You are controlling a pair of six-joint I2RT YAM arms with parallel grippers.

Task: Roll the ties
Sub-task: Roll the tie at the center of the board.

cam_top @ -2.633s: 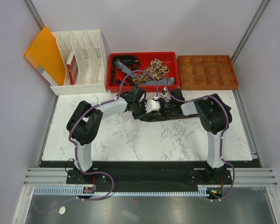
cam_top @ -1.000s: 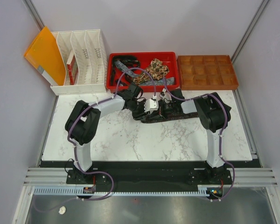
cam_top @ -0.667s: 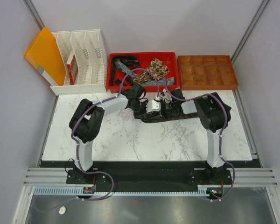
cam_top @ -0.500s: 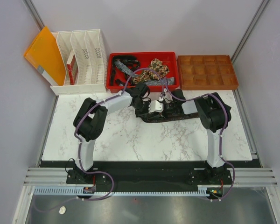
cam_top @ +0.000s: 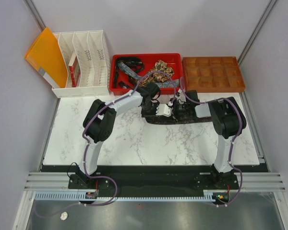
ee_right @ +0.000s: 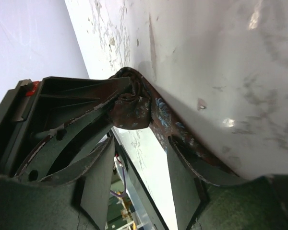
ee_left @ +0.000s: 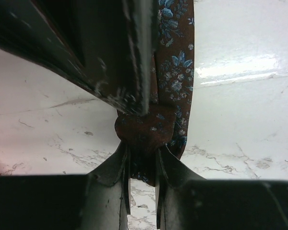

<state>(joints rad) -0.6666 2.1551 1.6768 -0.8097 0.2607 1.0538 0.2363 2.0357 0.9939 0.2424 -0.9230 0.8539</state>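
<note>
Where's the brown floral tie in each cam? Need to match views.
Top external: brown floral tie is a dark strip lying across the table, just in front of the red bin.
Left wrist: tie runs from the top edge down to a rolled end at centre.
Right wrist: tie has its rolled end centre-left, with the strip trailing down to the right.
Shared landmark: marble table top.

We find the rolled end of the tie [ee_left: 145,130] between the fingertips of the left gripper [ee_left: 143,155], the right gripper [ee_right: 141,143] facing it; its flat length lies on the table [cam_top: 134,139]. Beyond both, more ties [cam_top: 158,71] lie in the bin [cam_top: 146,56].
</note>
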